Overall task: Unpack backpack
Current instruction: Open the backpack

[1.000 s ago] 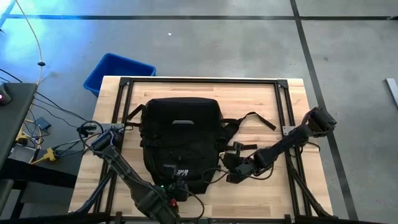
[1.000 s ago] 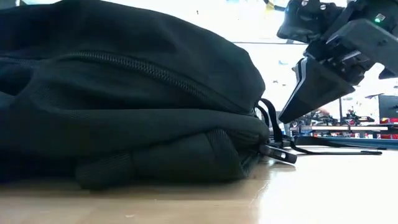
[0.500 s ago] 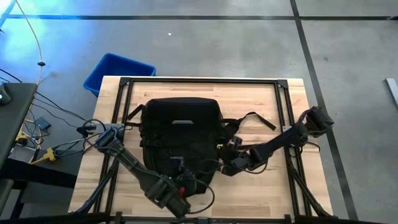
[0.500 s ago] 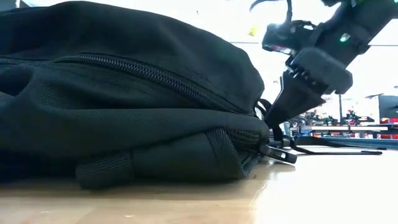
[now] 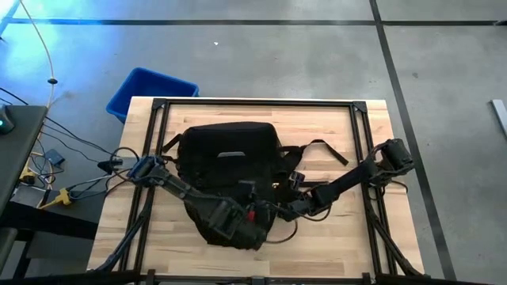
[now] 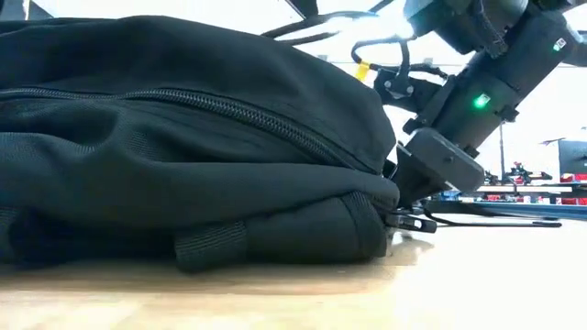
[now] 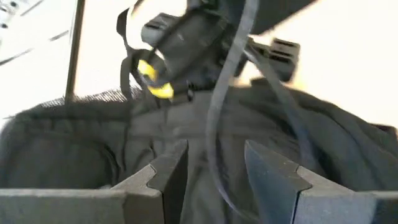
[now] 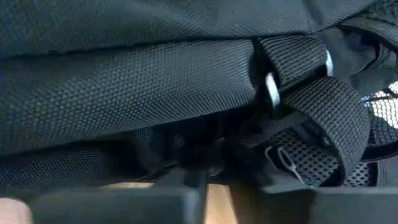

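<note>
The left gripper point(image 7: 211, 180) is held part-open, fingers apart; the right gripper point(image 8: 208, 180) is lowered, fingers pressed together.

A large black fabric backpack point(image 5: 230, 166) lay flat in the middle of the wooden table, its main zipper point(image 6: 211, 103) closed along the side. Its black straps point(image 5: 321, 149) trailed toward the table's right, and its soft body bulged low against the tabletop.

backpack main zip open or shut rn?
Shut, as far as visible. In the low view the backpack's zipper runs closed along the side facing the camera; the rest is hidden.
</note>
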